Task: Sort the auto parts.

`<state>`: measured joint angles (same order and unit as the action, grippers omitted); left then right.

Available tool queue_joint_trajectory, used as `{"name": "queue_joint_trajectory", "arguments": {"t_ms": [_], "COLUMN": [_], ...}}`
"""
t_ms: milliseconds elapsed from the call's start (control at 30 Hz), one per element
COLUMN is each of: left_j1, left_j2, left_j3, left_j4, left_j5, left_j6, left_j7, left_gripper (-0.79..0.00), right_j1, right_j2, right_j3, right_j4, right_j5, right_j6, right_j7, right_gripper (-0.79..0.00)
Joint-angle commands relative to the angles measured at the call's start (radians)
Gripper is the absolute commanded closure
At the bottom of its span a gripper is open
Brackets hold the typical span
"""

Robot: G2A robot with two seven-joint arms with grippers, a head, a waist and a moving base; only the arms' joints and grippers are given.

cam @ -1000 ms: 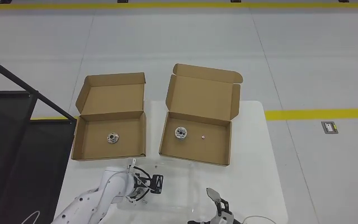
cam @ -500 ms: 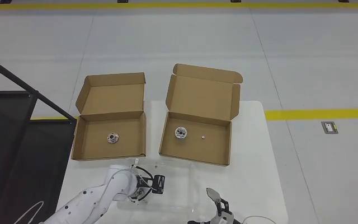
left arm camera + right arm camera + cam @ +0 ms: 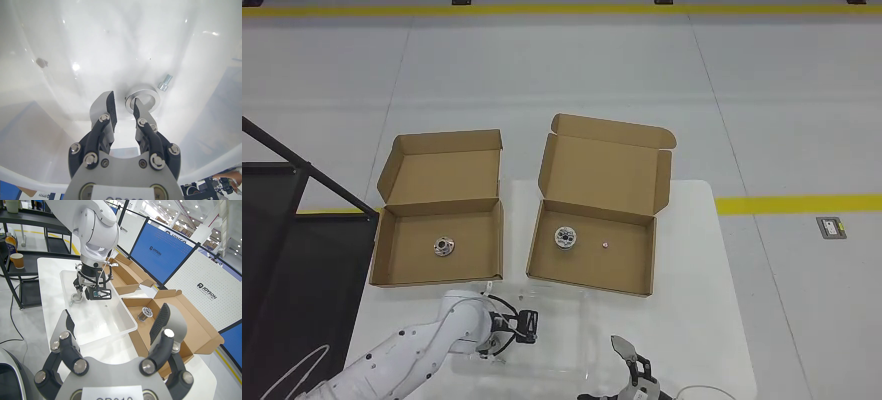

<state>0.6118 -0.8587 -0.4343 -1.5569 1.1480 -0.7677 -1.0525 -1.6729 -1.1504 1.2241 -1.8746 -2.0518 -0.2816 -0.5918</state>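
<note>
— Where is the left gripper (image 3: 122, 98) just now?

— Down in the clear tray (image 3: 121, 47), at the metal ring (image 3: 142, 88). One finger sits inside the ring's hole and the other stands outside its wall, with a gap showing. The jaws are partly open and grip nothing yet.

— So the step in hand is the pinch on the ring's wall?

— That's how I read it. To do it well, I'd close slowly and keep the wrist steady. That way the wall is caught squarely between the pads rather than shoved across the slick tray floor.

— Anything in the way?

— A small bolt (image 3: 165, 83) lies just beside the ring, on the side away from the outer finger. If the ring slides, it may knock the bolt. A lift straight up should leave it alone.

— And afterwards?

— Two open cardboard boxes sit beyond the tray. The left box (image 3: 402, 250) holds a round part (image 3: 445, 244), and the right box (image 3: 627, 262) holds a toothed part (image 3: 565, 236). I can't tell from here which box suits the ring.

— The right gripper (image 3: 116, 307)?

— Wide open and empty, over the near edge of the table, well apart from the ring.
</note>
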Motion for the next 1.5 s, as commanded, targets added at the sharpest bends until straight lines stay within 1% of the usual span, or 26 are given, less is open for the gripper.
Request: {"name": "queue_joint_trajectory", "arguments": {"t_ms": [0,67,167,267,300,367,533,633,700,800,867,933,1000,1100,1200,1233,1267,1333,1467], "left_j1": [-0.01,-0.017,-0.028,-0.036,-0.038,-0.042,-0.044,-0.036,-0.027,-0.002,0.023,0.057,0.093,0.155,0.218,0.24,0.264,0.307,0.367], "left_j2": [-0.003,-0.005,-0.009,-0.012,-0.014,-0.017,-0.014,-0.001,0.013,0.043,0.068,0.094,0.12,0.156,0.188,0.196,0.202,0.212,0.219], "left_j3": [0.012,0.023,0.036,0.046,0.049,0.052,0.024,-0.011,-0.045,-0.113,-0.172,-0.237,-0.309,-0.419,-0.532,-0.567,-0.591,-0.641,-0.712], "left_j4": [0.007,0.012,0.02,0.028,0.032,0.035,0.02,-0.007,-0.031,-0.078,-0.108,-0.133,-0.145,-0.146,-0.128,-0.123,-0.132,-0.112,-0.062], "left_j5": [-0.008,-0.016,-0.025,-0.031,-0.035,-0.038,-0.062,-0.071,-0.078,-0.094,-0.099,-0.12,-0.149,-0.195,-0.245,-0.243,-0.237,-0.223,-0.208], "left_j6": [0.002,0.005,0.007,0.009,0.009,0.011,0.021,0.027,0.028,0.021,0.034,0.036,0.019,-0.033,-0.098,-0.101,-0.127,-0.17,-0.245], "left_j7": [-0.002,-0.004,-0.007,-0.008,-0.009,-0.011,-0.006,0.009,0.032,0.089,0.132,0.196,0.276,0.415,0.574,0.626,0.686,0.805,1.039], "left_gripper": [-0.252,-0.206,-0.197,-0.169,-0.135,0.0,0.0,0.0,0.0,0.0,0.0,0.0,0.0,0.0,0.0,0.0,0.0,0.0,0.0], "right_j1": [0.0,0.0,0.0,0.0,0.0,0.0,0.0,0.0,0.0,0.0,0.0,0.0,0.0,0.0,0.0,0.0,0.0,0.0,0.0], "right_j2": [0.0,0.0,0.0,0.0,0.0,0.0,0.0,0.0,0.0,0.0,0.0,0.0,0.0,0.0,0.0,0.0,0.0,0.0,0.0], "right_j3": [0.0,0.0,0.0,0.0,0.0,0.0,0.0,0.0,0.0,0.0,0.0,0.0,0.0,0.0,0.0,0.0,0.0,0.0,0.0], "right_j4": [0.0,0.0,0.0,0.0,0.0,0.0,0.0,0.0,0.0,0.0,0.0,0.0,0.0,0.0,0.0,0.0,0.0,0.0,0.0], "right_j5": [0.0,0.0,0.0,0.0,0.0,0.0,0.0,0.0,0.0,0.0,0.0,0.0,0.0,0.0,0.0,0.0,0.0,0.0,0.0], "right_j6": [0.0,0.0,0.0,0.0,0.0,0.0,0.0,0.0,0.0,0.0,0.0,0.0,0.0,0.0,0.0,0.0,0.0,0.0,0.0], "right_j7": [0.0,0.0,0.0,0.0,0.0,0.0,0.0,0.0,0.0,0.0,0.0,0.0,0.0,0.0,0.0,0.0,0.0,0.0,0.0], "right_gripper": [-0.785,-0.785,-0.785,-0.785,-0.785,-0.785,-0.785,-0.785,-0.785,-0.785,-0.785,-0.785,-0.785,-0.785,-0.785,-0.785,-0.785,-0.785,-0.785]}}
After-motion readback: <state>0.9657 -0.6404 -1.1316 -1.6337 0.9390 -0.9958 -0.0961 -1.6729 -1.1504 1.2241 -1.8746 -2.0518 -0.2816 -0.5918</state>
